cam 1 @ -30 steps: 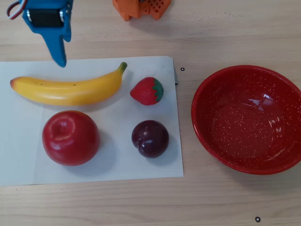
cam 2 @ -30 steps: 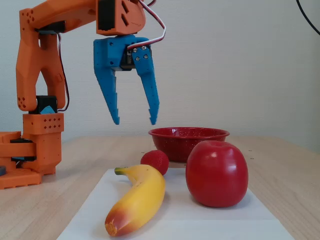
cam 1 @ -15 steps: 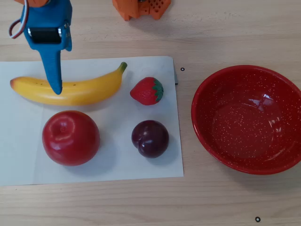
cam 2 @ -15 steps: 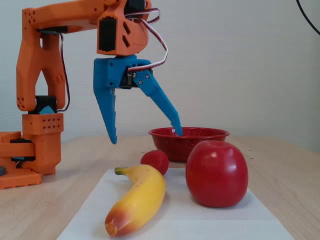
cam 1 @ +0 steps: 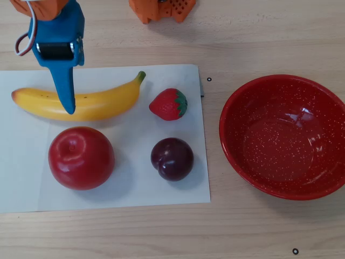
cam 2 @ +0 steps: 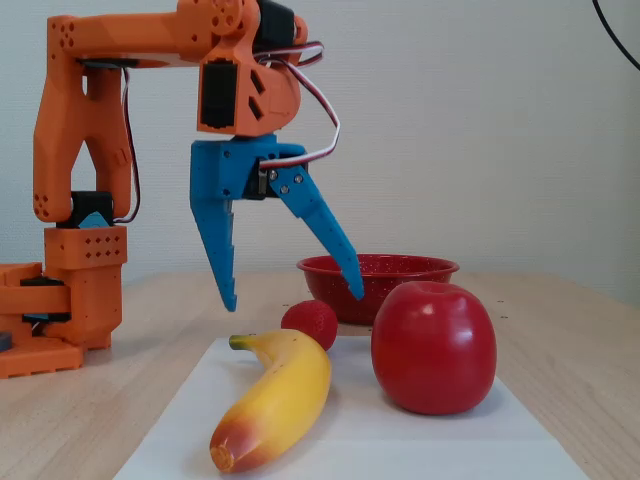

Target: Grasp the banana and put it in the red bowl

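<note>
Lower now than half a second ago, the blue two-finger gripper (cam 2: 293, 303) hangs in the fixed view with its jaws spread wide and nothing between them, above the long glossy yellow banana (cam 2: 276, 400). That banana lies on the white paper sheet (cam 2: 350, 440), beside the round red apple (cam 2: 434, 346) and in front of the small red strawberry (cam 2: 310, 322); the speckled red bowl (cam 2: 377, 283) stands behind them. From overhead, one blue finger (cam 1: 66, 89) overlaps the banana (cam 1: 102, 101), which lies on the sheet (cam 1: 129, 183) above the apple (cam 1: 81, 157). Strawberry (cam 1: 168, 104) and dark plum (cam 1: 172, 158) sit between banana and bowl (cam 1: 232, 156), well apart from the fruit.
</note>
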### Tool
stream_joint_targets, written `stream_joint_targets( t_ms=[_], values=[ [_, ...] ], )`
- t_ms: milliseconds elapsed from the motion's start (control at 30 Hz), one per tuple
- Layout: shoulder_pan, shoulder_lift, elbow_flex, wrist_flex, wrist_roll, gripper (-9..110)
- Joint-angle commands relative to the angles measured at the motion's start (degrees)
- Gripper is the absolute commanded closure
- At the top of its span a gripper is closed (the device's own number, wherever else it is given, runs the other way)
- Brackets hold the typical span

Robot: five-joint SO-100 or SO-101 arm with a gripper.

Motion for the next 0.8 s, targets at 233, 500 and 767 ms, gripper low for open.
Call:
stream_joint_targets(
  t_ms=[233,500,767],
  values=[
    [-2.99,-1.85,-2.02,-4.92,1.93,53],
    [-2.99,-6.5,-3.43,-7.03,1.67,51],
    [-2.46,-11.69,-5.1,-10.2,1.32,48]
  ],
)
